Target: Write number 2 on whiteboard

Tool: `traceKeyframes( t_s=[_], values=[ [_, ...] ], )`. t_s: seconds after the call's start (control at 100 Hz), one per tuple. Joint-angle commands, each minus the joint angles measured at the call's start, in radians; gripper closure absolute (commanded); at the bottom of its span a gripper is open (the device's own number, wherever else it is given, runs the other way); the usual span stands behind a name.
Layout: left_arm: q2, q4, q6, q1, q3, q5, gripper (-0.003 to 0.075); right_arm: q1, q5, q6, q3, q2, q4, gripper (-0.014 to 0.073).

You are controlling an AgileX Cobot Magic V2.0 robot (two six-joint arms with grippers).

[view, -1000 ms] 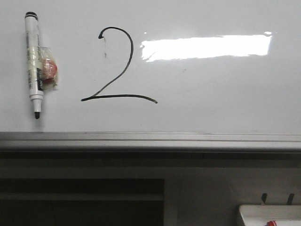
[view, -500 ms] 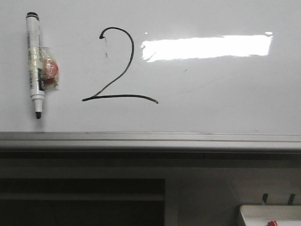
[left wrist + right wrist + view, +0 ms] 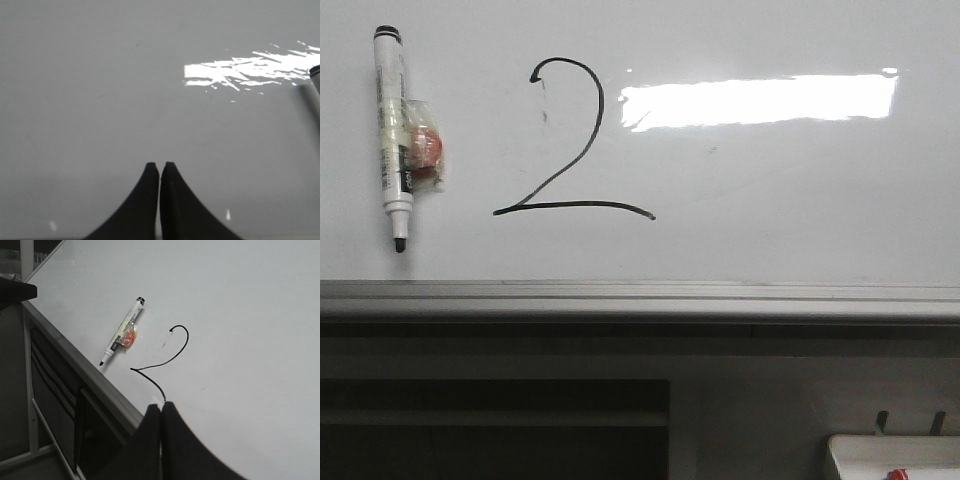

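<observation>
A large black number 2 is drawn on the whiteboard; it also shows in the right wrist view. A marker pen with tape and a red lump lies flat on the board left of the digit, cap off, tip toward the frame edge. It also shows in the right wrist view. Neither gripper shows in the front view. My left gripper is shut and empty over bare board. My right gripper is shut and empty, off the board near the end of the digit's base stroke.
The board's silver frame edge runs along the near side, with dark shelving below. A small white tray with a red bit sits at the lower right. A bright light glare lies on the board right of the digit.
</observation>
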Motion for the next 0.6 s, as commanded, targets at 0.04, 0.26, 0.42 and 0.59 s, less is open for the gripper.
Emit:
traceKeyframes(
  t_s=[0.04, 0.26, 0.42, 0.59],
  values=[
    [-0.027, -0.021, -0.009, 0.003, 0.011, 0.141, 0.0741, -0.005, -0.074, -0.009, -0.025, 0.009, 0.003, 0.0664],
    [-0.027, -0.005, -0.009, 0.003, 0.01, 0.179, 0.0741, -0.005, -0.074, -0.009, -0.025, 0.009, 0.003, 0.0665],
    [-0.027, -0.005, -0.009, 0.003, 0.01, 0.179, 0.0741, -0.005, -0.074, -0.009, -0.025, 0.009, 0.003, 0.0664],
    [-0.027, -0.005, -0.009, 0.003, 0.01, 0.179, 0.0741, -0.005, -0.074, -0.009, -0.025, 0.009, 0.003, 0.0664]
  ],
)
